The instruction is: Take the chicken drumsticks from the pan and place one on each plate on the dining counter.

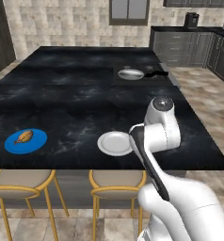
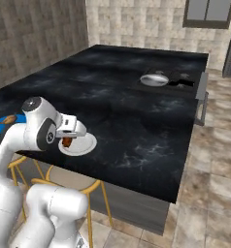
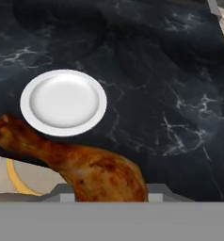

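Gripper: in the right base view the gripper hangs over the near edge of the counter, just above the white plate; its fingertips are hidden behind the load, so the exact gap cannot be read, but the jaws are closed on a drumstick.
Held drumstick: reddish-brown drumstick fills the lower part of the hand view — thick end at the fingers, thin bone end reaching out to the left. In the right base view it shows as a small brown lump under the hand, over the plate's left side.
White plate: white plate sits near the counter's front edge, bare, partly hidden by the arm in the left base view. In the hand view the plate lies beyond and above the held leg; whether the leg touches it cannot be told.
Blue plate: blue plate lies well apart to the left, near the same front edge.
Other drumstick: golden-brown leg lies on the blue plate.
Pan: light-grey pan rests at the far right of the counter on the dark stove patch, black handle pointing right; its inside looks pale.
Counter: black marble counter — white-veined — carries both plates and the pan.
Stools: two tan stools with yellow frames stand under the front edge.
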Motion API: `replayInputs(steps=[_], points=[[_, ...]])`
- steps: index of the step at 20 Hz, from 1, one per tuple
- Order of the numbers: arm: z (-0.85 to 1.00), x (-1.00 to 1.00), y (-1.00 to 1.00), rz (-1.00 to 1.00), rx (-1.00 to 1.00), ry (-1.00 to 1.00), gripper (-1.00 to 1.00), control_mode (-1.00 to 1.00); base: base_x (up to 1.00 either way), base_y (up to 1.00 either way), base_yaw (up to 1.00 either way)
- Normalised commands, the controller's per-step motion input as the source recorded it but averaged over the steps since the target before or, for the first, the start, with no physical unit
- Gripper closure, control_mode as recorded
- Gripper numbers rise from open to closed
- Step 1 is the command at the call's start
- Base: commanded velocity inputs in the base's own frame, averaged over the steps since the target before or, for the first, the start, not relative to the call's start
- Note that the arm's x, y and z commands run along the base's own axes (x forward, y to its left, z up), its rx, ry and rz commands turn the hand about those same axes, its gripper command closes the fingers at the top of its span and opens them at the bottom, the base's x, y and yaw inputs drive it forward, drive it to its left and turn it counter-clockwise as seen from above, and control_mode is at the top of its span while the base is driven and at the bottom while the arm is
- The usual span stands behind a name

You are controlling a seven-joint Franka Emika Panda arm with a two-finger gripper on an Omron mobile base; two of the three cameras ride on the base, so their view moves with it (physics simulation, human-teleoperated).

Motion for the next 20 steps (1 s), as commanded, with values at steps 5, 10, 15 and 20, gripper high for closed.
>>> replayInputs(steps=[5,10,15,20], points=[[-0.34,0.8,0.23,-0.07,0.16,0.23,1.0,-1.0,0.0,0.0,0.0],[-0.41,0.76,0.25,-0.08,0.12,0.23,1.0,-1.0,0.0,0.0,0.0],[-0.47,0.7,0.17,-0.08,0.01,0.1,1.0,-1.0,0.0,0.0,0.0],[-0.59,0.7,0.23,-0.08,0.0,0.08,1.0,-1.0,0.0,0.0,0.0]])
